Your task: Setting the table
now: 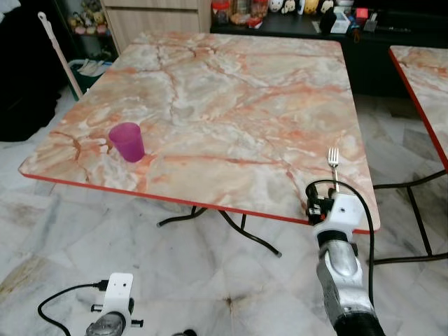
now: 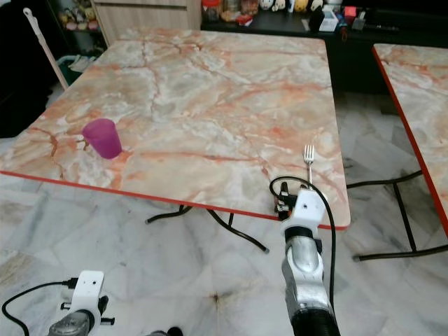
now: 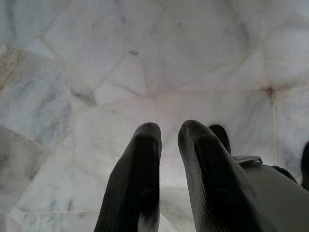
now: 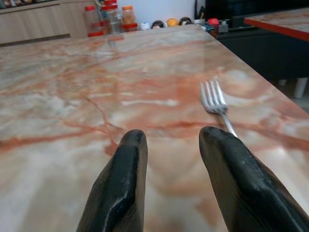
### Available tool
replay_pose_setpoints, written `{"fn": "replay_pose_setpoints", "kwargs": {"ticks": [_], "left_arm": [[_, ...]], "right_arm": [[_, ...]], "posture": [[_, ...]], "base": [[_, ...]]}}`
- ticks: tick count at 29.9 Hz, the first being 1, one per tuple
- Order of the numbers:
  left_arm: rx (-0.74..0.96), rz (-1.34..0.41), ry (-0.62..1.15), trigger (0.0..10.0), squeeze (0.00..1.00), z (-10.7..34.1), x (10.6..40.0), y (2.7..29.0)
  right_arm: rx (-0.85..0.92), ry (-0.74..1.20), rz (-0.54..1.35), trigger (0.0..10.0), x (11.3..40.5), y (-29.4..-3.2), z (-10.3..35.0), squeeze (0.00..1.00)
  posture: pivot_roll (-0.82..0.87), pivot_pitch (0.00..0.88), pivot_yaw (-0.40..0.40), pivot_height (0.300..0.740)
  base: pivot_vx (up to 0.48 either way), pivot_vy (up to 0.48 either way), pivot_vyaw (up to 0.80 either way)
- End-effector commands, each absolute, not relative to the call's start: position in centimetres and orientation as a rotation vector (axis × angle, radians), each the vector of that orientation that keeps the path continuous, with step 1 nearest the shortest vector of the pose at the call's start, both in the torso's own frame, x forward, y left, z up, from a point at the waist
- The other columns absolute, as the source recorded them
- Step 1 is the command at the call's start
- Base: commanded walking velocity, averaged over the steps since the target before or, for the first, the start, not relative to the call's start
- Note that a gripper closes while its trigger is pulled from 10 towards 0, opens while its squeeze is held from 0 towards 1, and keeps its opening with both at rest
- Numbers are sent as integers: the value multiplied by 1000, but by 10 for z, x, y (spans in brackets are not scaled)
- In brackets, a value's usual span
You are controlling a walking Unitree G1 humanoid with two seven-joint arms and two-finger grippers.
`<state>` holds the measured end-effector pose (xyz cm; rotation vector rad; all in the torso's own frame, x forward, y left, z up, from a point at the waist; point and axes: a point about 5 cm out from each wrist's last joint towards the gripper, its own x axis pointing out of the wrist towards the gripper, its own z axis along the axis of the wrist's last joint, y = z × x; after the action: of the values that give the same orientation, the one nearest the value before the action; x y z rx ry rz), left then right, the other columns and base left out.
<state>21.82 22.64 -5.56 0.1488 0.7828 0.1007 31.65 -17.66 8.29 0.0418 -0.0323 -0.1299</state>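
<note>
Your left gripper (image 3: 169, 133) hangs low over the marble floor (image 3: 96, 58), fingers nearly together with a thin gap, holding nothing. Across on the table (image 1: 231, 91), a translucent magenta cup (image 1: 127, 141) stands upright near the front edge, well apart from your right gripper (image 4: 169, 142). That one sits at the table's front right corner, jaws parted and empty. The silver fork (image 4: 216, 104) lies flat just ahead of its right fingertip, tines pointing away, with bare marble between the fingers.

Home dining area, marble-patterned folding table (image 1: 231, 91), marble floor (image 1: 210, 280), cluttered sideboard (image 1: 294, 21)
</note>
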Motion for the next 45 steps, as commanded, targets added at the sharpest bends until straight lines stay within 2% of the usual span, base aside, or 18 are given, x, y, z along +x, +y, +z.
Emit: {"fn": "replay_pose_setpoints", "kwargs": {"ticks": [1, 12, 17, 21, 45], "left_arm": [[147, 116, 801, 10000, 0, -59, 213, 227], [137, 125, 794, 10000, 0, -58, 215, 226], [136, 123, 795, 10000, 0, -58, 214, 225], [134, 123, 795, 10000, 0, -59, 214, 225], [136, 132, 792, 10000, 0, -59, 213, 227]], "right_arm": [[43, -10, -119, 10000, 320, -172, 81, 0], [42, -56, -79, 10000, 338, -162, 98, 0], [65, -40, -68, 10000, 340, -158, 96, 0], [80, -48, -65, 10000, 340, -157, 97, 0], [99, -67, -31, 10000, 337, -146, 94, 0]], "posture": [[9, 129, 28, 740], [11, 127, 18, 740], [15, 127, 17, 740], [14, 128, 17, 740], [19, 137, 20, 740]], "base": [[0, 0, 0], [135, 0, -157], [253, 0, 0], [271, 0, -763], [248, 0, -24]]}}
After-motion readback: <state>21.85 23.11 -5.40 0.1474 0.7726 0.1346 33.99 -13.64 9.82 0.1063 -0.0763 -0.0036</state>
